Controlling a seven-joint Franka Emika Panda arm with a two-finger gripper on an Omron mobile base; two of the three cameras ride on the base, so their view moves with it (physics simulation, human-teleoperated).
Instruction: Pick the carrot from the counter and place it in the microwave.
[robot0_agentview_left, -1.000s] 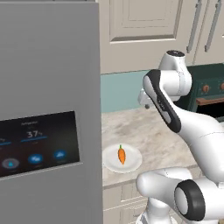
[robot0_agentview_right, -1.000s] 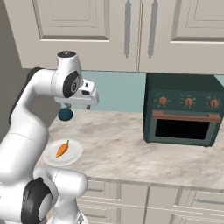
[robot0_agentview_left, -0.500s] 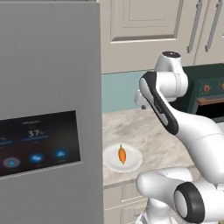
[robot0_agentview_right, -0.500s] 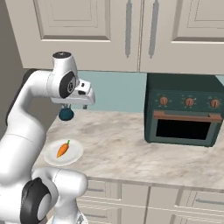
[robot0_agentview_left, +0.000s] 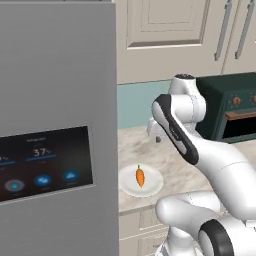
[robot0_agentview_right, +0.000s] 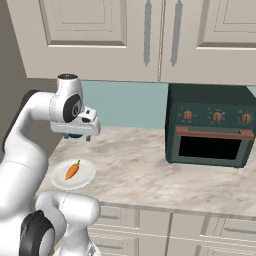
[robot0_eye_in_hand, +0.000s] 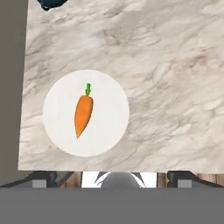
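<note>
Carrot (robot0_eye_in_hand: 83, 115), short, orange, tapered (green tip), on white plate (robot0_eye_in_hand: 113, 131); gripper (robot0_agentview_right: 80, 136) wide, holding nothing.

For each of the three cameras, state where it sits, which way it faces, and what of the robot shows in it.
Left base view: behind the arm's left, facing forward and down at the counter, carrot on its plate; arm at right.
Right base view: behind its right, same counter, green oven; arm at left, open tool.
Hand view: straight down on carrot and plate.
All share carrot and plate.

Glossy white rounded arm segments (robot0_agentview_right: 22, 145), dark grey joint rings, black band along the forearm
</note>
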